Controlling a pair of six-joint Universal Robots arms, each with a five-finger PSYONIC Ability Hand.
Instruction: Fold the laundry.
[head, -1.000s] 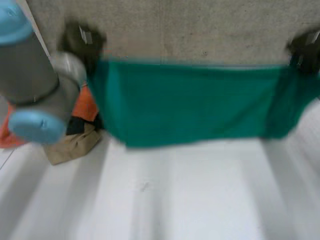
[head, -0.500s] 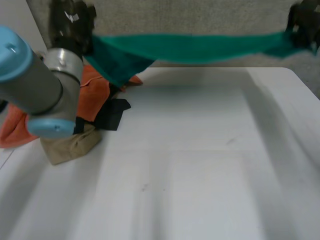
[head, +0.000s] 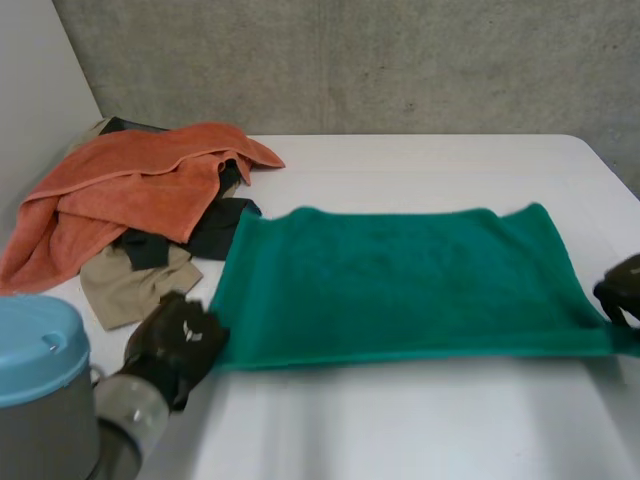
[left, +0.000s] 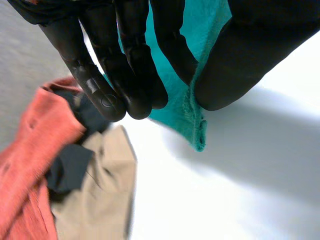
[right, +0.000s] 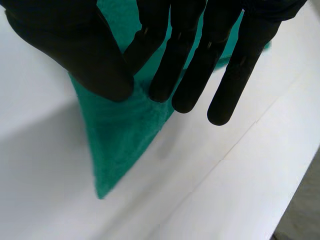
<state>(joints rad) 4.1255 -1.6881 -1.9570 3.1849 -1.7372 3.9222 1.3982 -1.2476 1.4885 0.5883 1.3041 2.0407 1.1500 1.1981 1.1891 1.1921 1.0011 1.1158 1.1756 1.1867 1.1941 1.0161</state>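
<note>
Though beneath towel (head: 400, 285), table (head: 420, 420); concrete wall (head: 400, 60).

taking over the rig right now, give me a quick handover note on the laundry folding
The left hand is shut on the green towel, pinching its near left corner.
The right hand is shut on its near right corner.
The green towel is stretched between both hands, being lowered onto the table. An orange towel, tan cloth and black cloth are heaped at the far left.
Now: green towel being laid out.
Left: fold it, then the heap.
</note>
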